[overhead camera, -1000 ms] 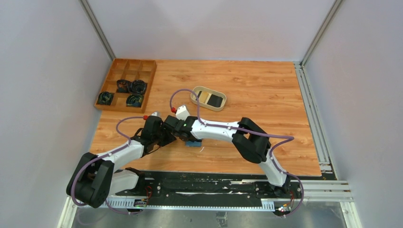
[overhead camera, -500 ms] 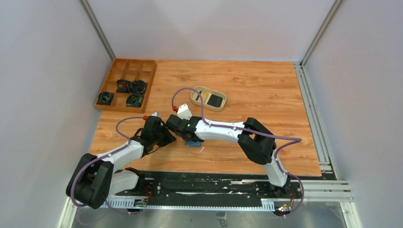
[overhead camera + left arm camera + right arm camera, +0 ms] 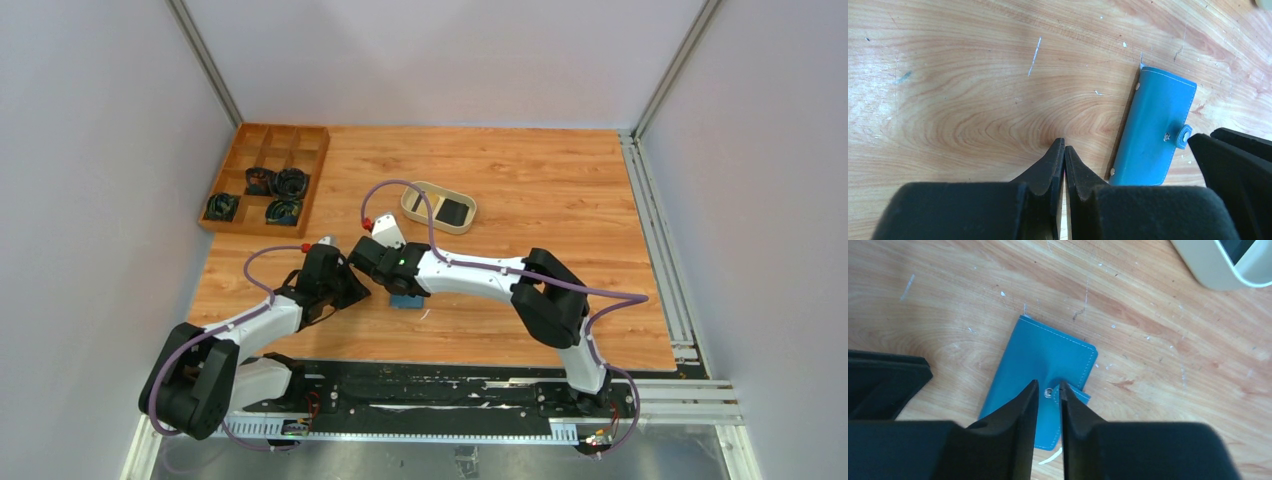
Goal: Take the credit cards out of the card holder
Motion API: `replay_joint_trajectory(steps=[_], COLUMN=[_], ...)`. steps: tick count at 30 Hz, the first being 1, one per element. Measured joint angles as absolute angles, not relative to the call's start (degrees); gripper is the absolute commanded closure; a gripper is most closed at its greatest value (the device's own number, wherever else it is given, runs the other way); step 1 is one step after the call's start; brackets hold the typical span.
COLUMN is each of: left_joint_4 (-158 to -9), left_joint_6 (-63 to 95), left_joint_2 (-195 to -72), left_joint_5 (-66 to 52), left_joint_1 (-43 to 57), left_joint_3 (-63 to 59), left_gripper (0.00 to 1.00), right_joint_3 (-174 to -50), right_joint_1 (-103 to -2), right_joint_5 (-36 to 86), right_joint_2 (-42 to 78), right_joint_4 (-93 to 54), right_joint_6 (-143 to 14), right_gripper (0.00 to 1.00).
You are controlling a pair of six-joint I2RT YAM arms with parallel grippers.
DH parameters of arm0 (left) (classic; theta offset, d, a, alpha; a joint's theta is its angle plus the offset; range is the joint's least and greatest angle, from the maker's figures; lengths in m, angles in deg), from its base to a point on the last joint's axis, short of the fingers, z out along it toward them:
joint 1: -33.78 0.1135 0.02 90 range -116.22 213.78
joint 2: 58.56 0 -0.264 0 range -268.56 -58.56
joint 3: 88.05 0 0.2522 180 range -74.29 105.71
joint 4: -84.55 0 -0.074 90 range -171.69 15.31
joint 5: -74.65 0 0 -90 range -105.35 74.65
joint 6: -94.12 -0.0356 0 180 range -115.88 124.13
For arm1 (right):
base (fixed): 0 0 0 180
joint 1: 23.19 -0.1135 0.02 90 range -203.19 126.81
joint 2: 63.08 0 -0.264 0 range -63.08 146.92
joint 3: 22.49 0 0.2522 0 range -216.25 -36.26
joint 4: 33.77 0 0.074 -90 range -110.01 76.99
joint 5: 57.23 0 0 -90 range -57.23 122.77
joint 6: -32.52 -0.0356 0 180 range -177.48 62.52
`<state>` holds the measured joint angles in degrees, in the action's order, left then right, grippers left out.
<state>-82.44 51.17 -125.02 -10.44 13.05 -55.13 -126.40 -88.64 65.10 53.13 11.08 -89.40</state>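
Looking down from above, a wooden tabletop [image 3: 560, 200] with orange-brown grain sits between plain grey walls [image 3: 90, 150], with metal posts in the far corners and metal rails [image 3: 655, 240] along its right edge. A brown compartment tray [image 3: 298, 140] stands at the far left corner, dark coils in four of its cells. A beige oval dish [image 3: 412, 211] lies near the middle, holding two credit cards [image 3: 455, 211], both black. Both arms reach to the near middle. There the blue card holder [image 3: 407, 302] lies flat, folded, just under the right hand [image 3: 393, 288], with the left hand [image 3: 362, 293] just beside it.

From the left wrist, the left hand's fingers are pressed together with nothing between them, tips low over bare wood. The wood here is scratched and flecked with white. The card holder lies to their right, its snap tab on the side nearest the right hand's black fingers.

From the right wrist, the right hand's fingers stand slightly apart above the card holder. The metal snap shows in the narrow gap, and the tab sticks out past the right finger. Nothing is clamped. The dish's rim shows at the top right corner, and the wood around is marked with small nicks.
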Motion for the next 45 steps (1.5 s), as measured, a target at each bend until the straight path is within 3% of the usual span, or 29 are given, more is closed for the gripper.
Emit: replay_joint_trajectory(steps=[6,16,41,45], left_joint_4=[-82.5,-82.9,-83.4,-83.4], left_joint_6=[51.2,51.1,51.0,51.0], left_joint_2=[-125.0,-125.4,-126.0,-126.0], left_joint_5=[-10.4,-10.4,-10.4,-10.4], left_joint_1=[13.0,13.0,13.1,13.1], left_joint_3=[-55.1,-55.1,-55.0,-55.0], left_gripper=[0.91,0.91,0.91,0.91], right_joint_3=[-126.4,-129.2,-130.9,-130.9], right_joint_1=[-88.6,-88.6,-88.6,-88.6], right_joint_5=[65.4,65.6,65.6,65.7], right_joint_2=[53.1,57.8,59.6,59.6], right_joint_4=[12.7,17.2,19.1,19.1], right_joint_6=[-88.2,-86.8,-86.6,-86.8], right_gripper=[0.63,0.66,0.99,1.00])
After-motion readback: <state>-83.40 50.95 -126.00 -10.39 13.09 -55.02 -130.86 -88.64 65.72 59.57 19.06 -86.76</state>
